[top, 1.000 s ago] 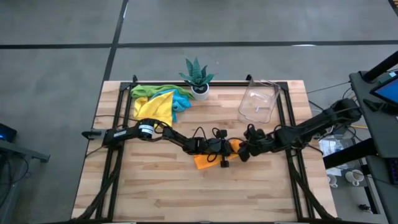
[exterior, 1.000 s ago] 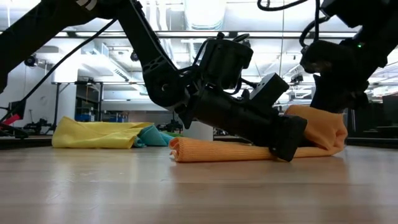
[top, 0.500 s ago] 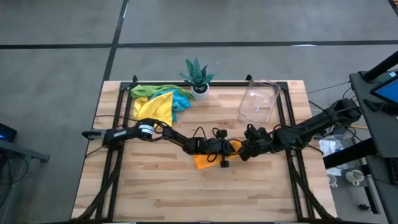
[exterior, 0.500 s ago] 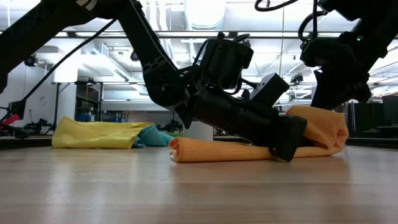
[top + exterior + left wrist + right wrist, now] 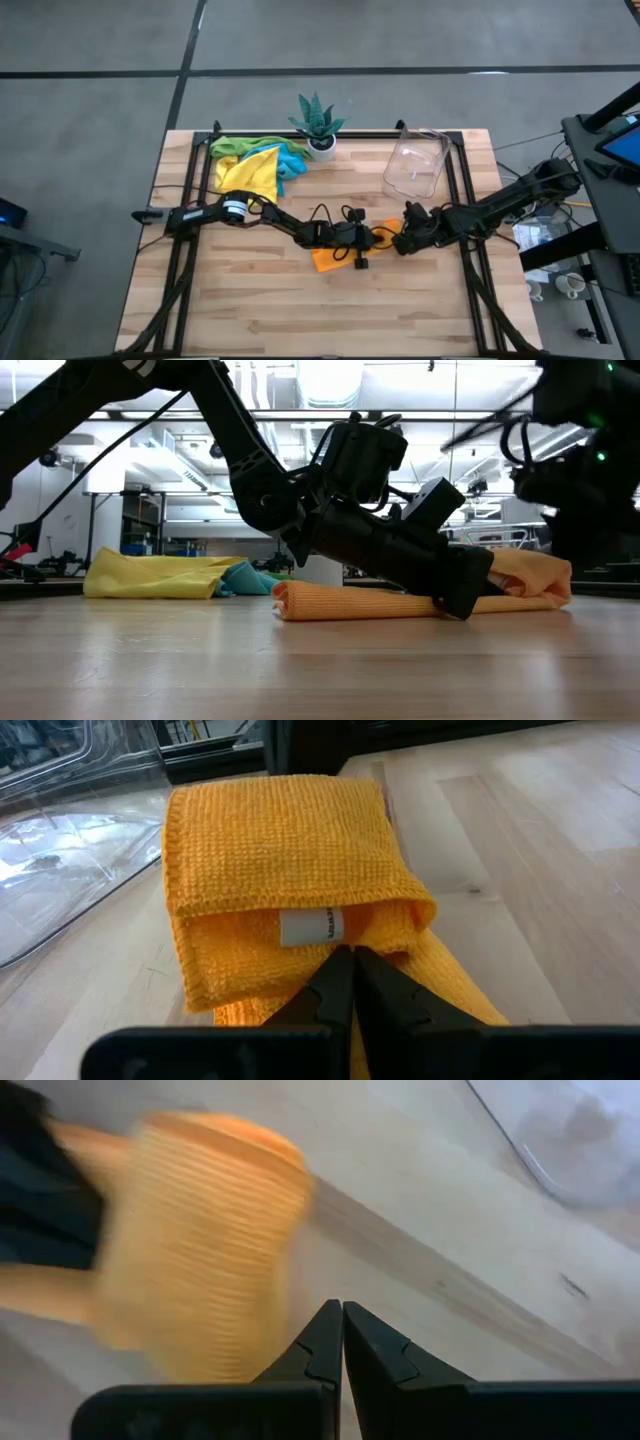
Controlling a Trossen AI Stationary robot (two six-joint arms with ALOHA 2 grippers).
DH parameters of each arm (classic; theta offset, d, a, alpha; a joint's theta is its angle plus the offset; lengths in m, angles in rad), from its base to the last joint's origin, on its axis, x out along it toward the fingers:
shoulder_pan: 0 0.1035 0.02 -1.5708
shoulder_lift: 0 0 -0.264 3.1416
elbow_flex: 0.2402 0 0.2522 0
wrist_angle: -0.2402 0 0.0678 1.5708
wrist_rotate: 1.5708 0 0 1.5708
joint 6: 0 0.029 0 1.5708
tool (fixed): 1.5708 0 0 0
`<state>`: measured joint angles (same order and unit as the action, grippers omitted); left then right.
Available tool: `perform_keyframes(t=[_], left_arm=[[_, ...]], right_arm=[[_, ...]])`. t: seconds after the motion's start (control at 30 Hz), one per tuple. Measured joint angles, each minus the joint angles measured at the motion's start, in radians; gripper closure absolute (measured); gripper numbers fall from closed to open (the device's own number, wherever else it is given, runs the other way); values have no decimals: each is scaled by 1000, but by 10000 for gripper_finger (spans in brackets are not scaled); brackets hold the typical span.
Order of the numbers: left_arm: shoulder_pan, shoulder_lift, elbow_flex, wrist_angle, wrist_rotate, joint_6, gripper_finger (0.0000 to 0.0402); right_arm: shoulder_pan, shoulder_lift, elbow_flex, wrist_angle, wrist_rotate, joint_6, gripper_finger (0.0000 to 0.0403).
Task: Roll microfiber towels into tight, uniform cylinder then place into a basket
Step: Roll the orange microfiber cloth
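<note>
An orange microfiber towel (image 5: 325, 258) lies partly folded at the middle of the table, its right end (image 5: 535, 575) doubled over, with a white label (image 5: 312, 927) at the fold. My left gripper (image 5: 368, 240) is shut and slants down onto the towel. My right gripper (image 5: 400, 243) is shut too. Its tips (image 5: 340, 1308) stand over bare wood just right of the towel's folded end (image 5: 200, 1250). The clear basket (image 5: 415, 165) stands at the far right of the table. My left gripper presses its shut fingertips (image 5: 350, 960) down on the orange towel's lower layer, right under the doubled-over flap with the label. It comes slanting down from the table's left (image 5: 455, 600), along the towel. The towel lies flat on the table beneath it.
A heap of yellow, green and blue towels (image 5: 250, 160) lies at the far left. A spiky green plant in a white pot (image 5: 318, 125) stands at the far edge. Black rails (image 5: 455, 190) run along the table's sides. Bare wood spreads along the near side.
My right gripper has drawn back toward the table's right edge, off the towel's right end, and tipped further down. That end, raised under it before, has sunk lower and spread to the right. The rest of the towel has stayed where it was.
</note>
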<state>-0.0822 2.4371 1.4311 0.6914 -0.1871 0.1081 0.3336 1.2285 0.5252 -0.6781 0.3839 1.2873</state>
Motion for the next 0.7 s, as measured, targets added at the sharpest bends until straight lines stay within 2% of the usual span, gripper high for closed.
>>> perform_keyframes(t=[0.23,0.4,0.7], left_arm=[[0,0,0,0,0,0,402],[0,0,0,0,0,0,402],[0,0,0,0,0,0,402]], right_arm=[[0,0,-60,58,-52,56,394],[0,0,-61,205,-66,-8,394],[0,-10,-4,228,-85,-53,394]])
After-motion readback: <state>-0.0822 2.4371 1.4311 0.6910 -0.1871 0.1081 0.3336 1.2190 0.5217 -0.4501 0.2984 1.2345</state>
